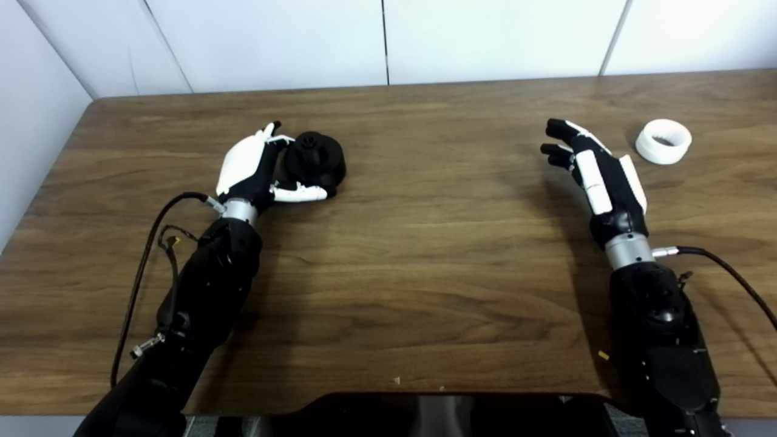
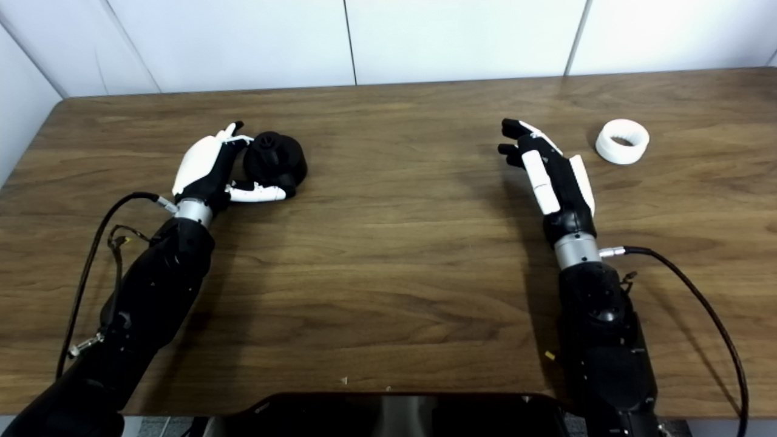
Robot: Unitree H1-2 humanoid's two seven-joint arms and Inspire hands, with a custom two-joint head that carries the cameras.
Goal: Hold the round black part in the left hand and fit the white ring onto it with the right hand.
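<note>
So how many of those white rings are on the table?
1. The white ring lies flat on the table at the far right, just beyond the open right hand and apart from it. None seems hidden.

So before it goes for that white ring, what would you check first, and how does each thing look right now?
1. Left robot hand wrapped around the round black part: ok, though firmness of grip cannot tell.
2. Black part lifted off the table: cannot tell.
3. Right robot hand open and holding nothing: ok.
4. White ring lying free on the table, apart from the right robot hand: ok.
5. Nothing between the right robot hand and the ring: ok.
</note>
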